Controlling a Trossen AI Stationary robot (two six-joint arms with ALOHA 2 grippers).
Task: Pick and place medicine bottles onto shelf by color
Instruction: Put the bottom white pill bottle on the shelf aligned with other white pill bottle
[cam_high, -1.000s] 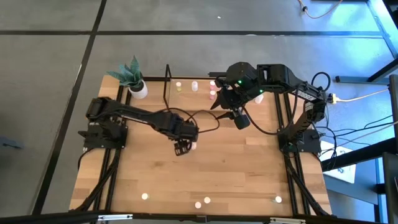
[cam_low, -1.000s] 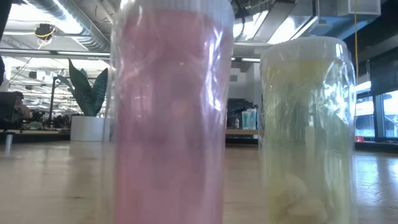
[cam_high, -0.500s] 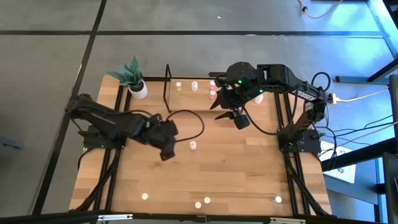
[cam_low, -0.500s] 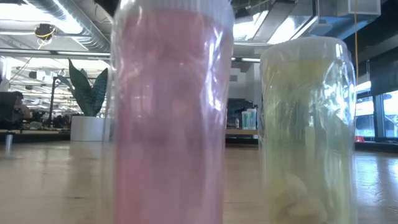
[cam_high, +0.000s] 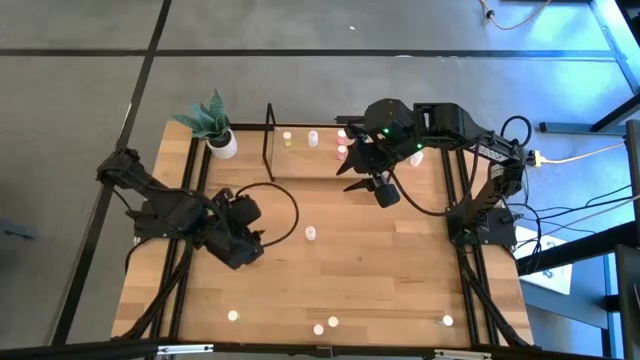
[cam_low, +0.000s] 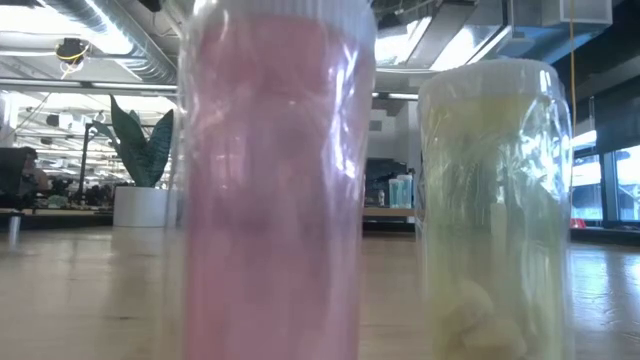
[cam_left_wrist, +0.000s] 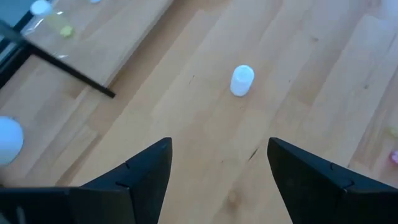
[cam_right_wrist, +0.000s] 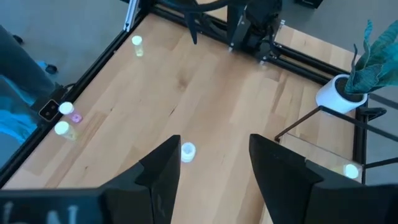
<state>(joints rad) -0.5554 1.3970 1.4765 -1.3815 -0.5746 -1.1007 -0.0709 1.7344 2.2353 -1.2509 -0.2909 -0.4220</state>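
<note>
Left gripper (cam_high: 243, 243): near tabletop's left edge, fingers apart, empty.
White bottle (cam_high: 310, 233): upright mid-tabletop, untouched.
Shelf (cam_high: 300, 140): far edge, several bottles on it.
Right gripper (cam_high: 372, 183): just before shelf, fingers apart, empty.
Risk: an off-centre grasp could tip the white bottle and send it rolling.

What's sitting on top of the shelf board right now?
Small medicine bottles stand in a row on the shelf, a yellowish one, a white one, then pink ones. The right gripper and its arm cover the shelf's right end, so anything there is hidden.
</note>
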